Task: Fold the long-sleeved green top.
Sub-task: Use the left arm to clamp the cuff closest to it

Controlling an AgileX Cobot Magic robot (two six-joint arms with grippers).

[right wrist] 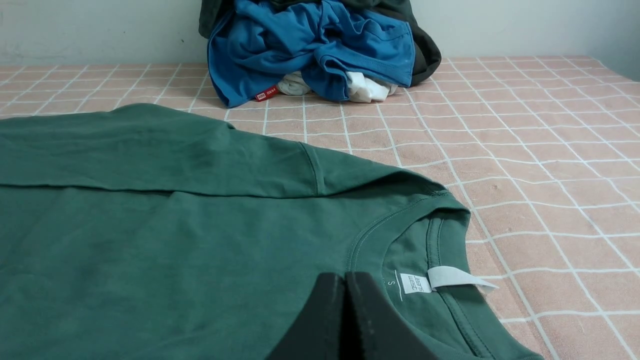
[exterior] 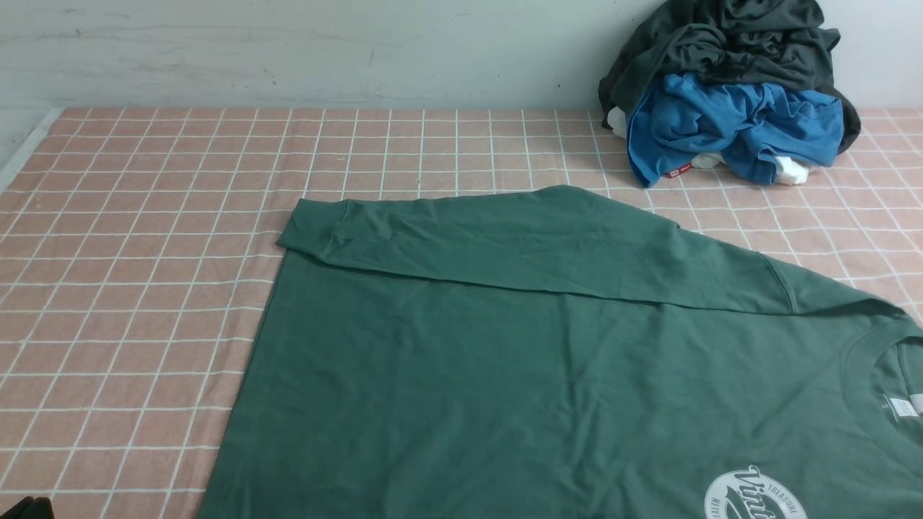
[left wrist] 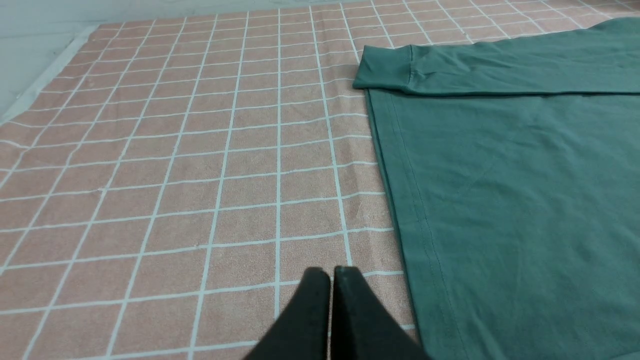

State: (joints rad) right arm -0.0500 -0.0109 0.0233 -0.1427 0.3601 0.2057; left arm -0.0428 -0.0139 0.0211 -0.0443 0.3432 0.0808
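Nearest to me, both arms hang low at the near edge with nothing in them. The left gripper (left wrist: 330,272) has its black jaws pressed together over bare checked cloth (left wrist: 175,200), just left of the hem (left wrist: 400,200) of the green long-sleeved top (exterior: 505,375) and not touching it. The right gripper (right wrist: 345,277) is pinched closed too, empty, and sits above the chest fabric just short of the collar (right wrist: 400,235) and its white label (right wrist: 457,277).

The top lies flat across the middle and right of the cloth, running off the near edge of the front view, so I cannot see its near sleeve. Its long axis runs left to right: hem at the left, neck at the right, with the white logo (exterior: 753,494) near the right. So the garment spreads to the right of the left gripper, and to the left of and beyond the right one. The left arm is nearer the hem, the right arm nearer the neck.

Further back, the far sleeve (exterior: 519,238) is already laid over the body along that same axis, its cuff (exterior: 314,227) ending at the far-left corner just past the hem line. I judge that any coming fold needs each arm to grasp its own end

Far right, well apart from the top, a blue garment (exterior: 728,122) and a dark grey garment (exterior: 721,36) are heaped against the wall (exterior: 288,50)
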